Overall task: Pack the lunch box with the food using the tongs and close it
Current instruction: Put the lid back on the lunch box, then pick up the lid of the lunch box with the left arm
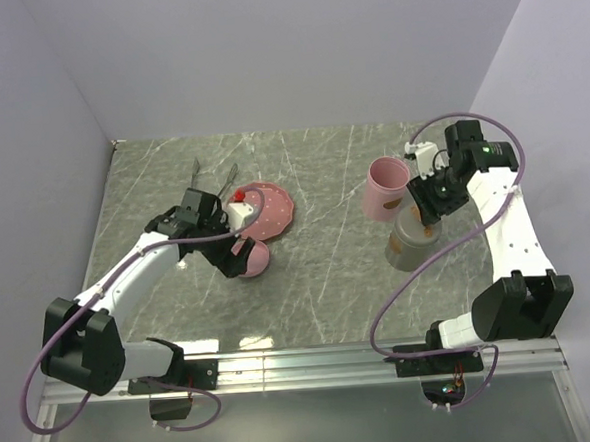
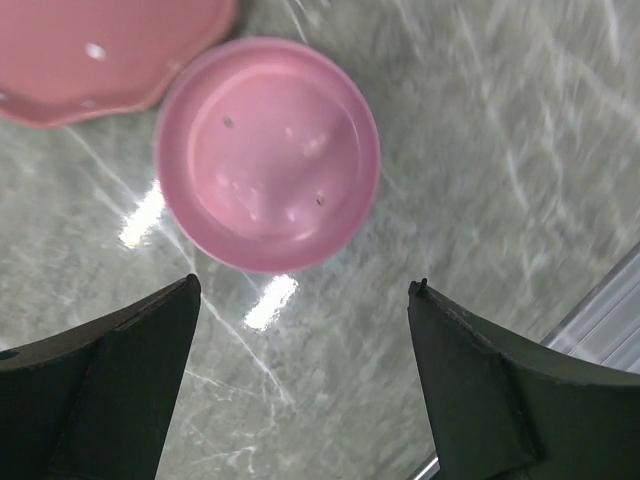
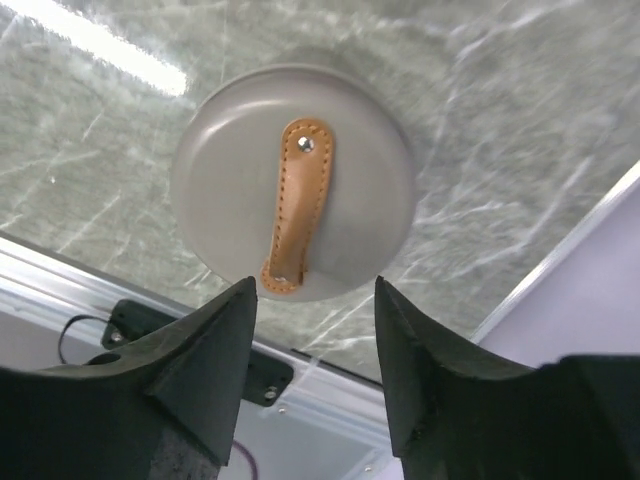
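Note:
The grey lid [image 3: 220, 190] with a tan strap [image 3: 298, 205] rests on the olive-grey tub [image 1: 409, 246]. My right gripper [image 3: 315, 285] hangs open just above it, nothing between the fingers. The open pink tub [image 1: 387, 187] stands upright behind the grey one. On the table lies the pink lid [image 2: 268, 155], against the pink dotted plate [image 2: 100, 50]. My left gripper [image 2: 305, 290] is open over bare table just short of that lid. The silver tongs [image 1: 229, 174] lie beyond the plate.
The metal rail [image 1: 314, 362] that carries both arm bases runs along the near table edge. White walls close off the left, back and right sides. The right arm [image 1: 511, 228] curves along the right wall.

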Tool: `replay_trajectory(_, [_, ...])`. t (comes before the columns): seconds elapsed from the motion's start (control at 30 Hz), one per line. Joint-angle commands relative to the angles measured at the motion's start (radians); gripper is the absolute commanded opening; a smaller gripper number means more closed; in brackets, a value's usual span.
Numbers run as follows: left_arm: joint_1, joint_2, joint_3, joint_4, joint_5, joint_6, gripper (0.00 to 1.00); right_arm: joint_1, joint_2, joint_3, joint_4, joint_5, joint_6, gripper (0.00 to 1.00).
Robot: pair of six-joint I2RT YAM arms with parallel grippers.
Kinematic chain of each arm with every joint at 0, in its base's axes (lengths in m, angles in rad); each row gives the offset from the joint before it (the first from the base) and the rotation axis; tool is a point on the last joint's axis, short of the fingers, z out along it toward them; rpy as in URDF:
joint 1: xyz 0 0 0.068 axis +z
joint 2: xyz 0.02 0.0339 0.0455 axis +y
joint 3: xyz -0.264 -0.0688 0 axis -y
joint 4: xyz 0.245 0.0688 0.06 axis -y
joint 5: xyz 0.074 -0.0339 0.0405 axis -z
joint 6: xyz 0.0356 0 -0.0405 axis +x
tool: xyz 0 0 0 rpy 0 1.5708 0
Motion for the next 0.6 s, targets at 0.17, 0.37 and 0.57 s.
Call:
replay_trajectory(0.17, [-0.083,0.026,0.010,0.019,-0.002,0.212,0.83,-0.005,-0.023,0.186,-0.047,-0.100,0.013,0.72])
replay_trajectory(0.37, [-0.244,0.164,0.079,0.040,-0.151,0.082,0.63,-0.015,-0.051,0.272,-0.049,-0.142,0.075,0.76])
replay_trajectory(0.57, [-0.310,0.282,0.144,0.056,-0.266,-0.074,0.58,-0.039,-0.069,0.295,-0.073,-0.209,0.110,0.80])
